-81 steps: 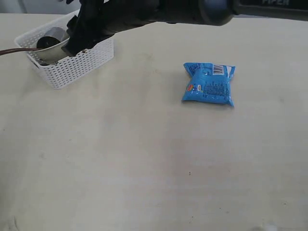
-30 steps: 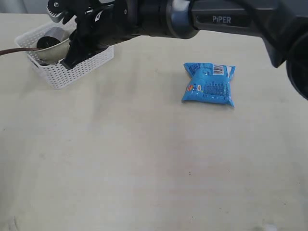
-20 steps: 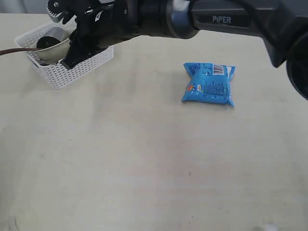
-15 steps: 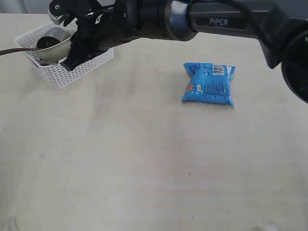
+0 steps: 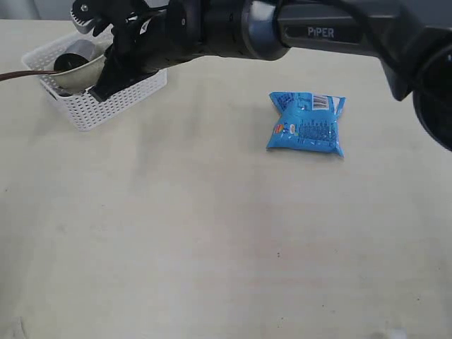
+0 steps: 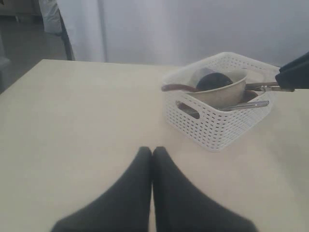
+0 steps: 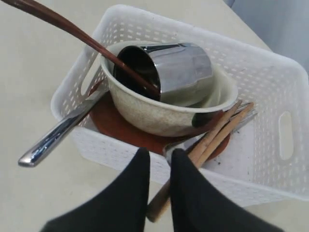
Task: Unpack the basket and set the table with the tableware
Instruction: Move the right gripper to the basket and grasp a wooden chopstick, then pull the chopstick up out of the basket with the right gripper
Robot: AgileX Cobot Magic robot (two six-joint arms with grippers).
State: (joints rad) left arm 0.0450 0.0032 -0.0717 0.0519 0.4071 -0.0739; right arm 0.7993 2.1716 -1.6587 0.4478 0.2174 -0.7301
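Observation:
The white basket (image 5: 106,106) stands at the table's (image 5: 212,247) far left corner. In it a beige-silver bowl (image 7: 154,116) holds the dark cup (image 7: 178,67) lying on its side and a long brown-handled utensil (image 7: 72,31). Two wooden chopsticks (image 7: 219,133) stick out over the basket's (image 7: 270,82) wall. My right gripper (image 7: 157,153) reaches across to the basket (image 5: 99,88) and is shut on the chopsticks' outer ends. My left gripper (image 6: 152,151) is shut and empty, well above the table, short of the basket (image 6: 217,130).
A blue snack bag (image 5: 307,123) lies on the table right of centre. A silver-handled utensil (image 7: 53,137) juts out over the basket's rim, and a reddish-brown plate (image 7: 111,125) lies under the bowl. The right arm (image 5: 296,28) spans the table's far side.
Since 2.7 s ago the right arm has turned and its gripper has settled at the basket's near wall. Over the last second it hardly moves. Basket and bag stay put.

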